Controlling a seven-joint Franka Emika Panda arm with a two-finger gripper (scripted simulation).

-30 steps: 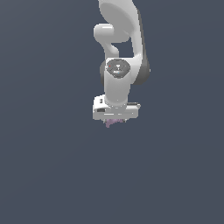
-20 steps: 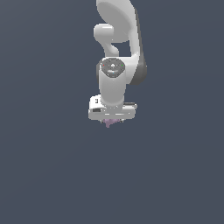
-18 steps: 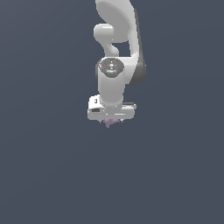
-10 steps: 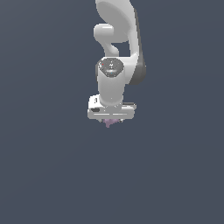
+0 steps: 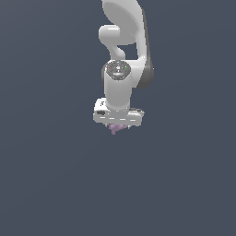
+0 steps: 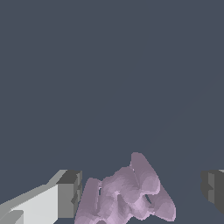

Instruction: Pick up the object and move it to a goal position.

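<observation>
The object [image 5: 117, 129] is a small pale lilac cluster of rounded lobes. It rests on the surface just under the white hand of my arm in the exterior view. In the wrist view the object [image 6: 124, 192] sits between my two grey fingertips. It touches one fingertip [image 6: 70, 192], while a narrow strip of background shows before the other fingertip [image 6: 213, 187]. My gripper [image 6: 141, 192] is open around the object, not gripping it. The lowest part of the object is cut off by the edge of the wrist view.
A plain dark grey-blue surface fills the background in both views. The white arm [image 5: 124, 55] rises above the gripper toward the top of the exterior view. No other thing shows.
The gripper has drifted slightly toward the exterior view's left, and the wrist has turned a little. The object stays between the fingers.
</observation>
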